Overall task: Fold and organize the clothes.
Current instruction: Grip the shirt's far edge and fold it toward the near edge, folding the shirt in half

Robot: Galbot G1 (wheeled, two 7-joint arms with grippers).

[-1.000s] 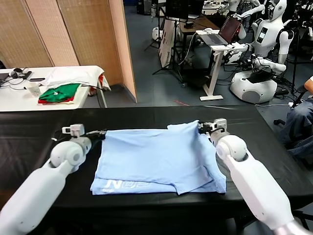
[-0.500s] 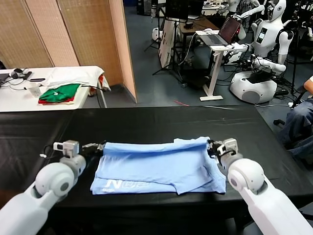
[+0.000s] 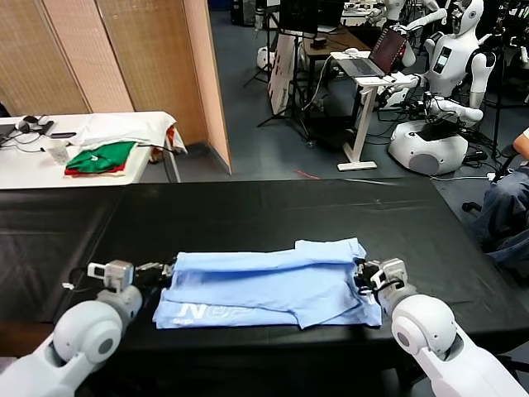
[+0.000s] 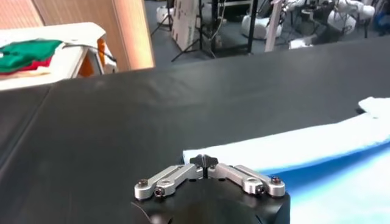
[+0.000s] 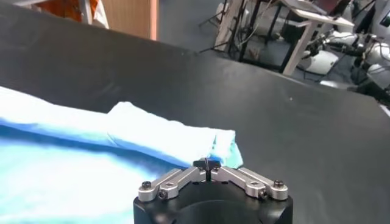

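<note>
The light-blue T-shirt (image 3: 264, 281) lies folded near the black table's (image 3: 248, 207) front edge — left gripper (image 3: 162, 273) and right gripper (image 3: 364, 275) each pinch a side edge, clenched; bare tabletop spreads behind.

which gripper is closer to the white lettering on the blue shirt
Left. The left gripper, shut on the T-shirt at its left edge, sits just above the white lettering. The right gripper grips the opposite edge, far across the shirt.

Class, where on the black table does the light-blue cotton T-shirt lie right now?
In the head view, the light-blue cotton T-shirt lies folded near the front edge of the black table, between the left end effector and right end effector.
</note>
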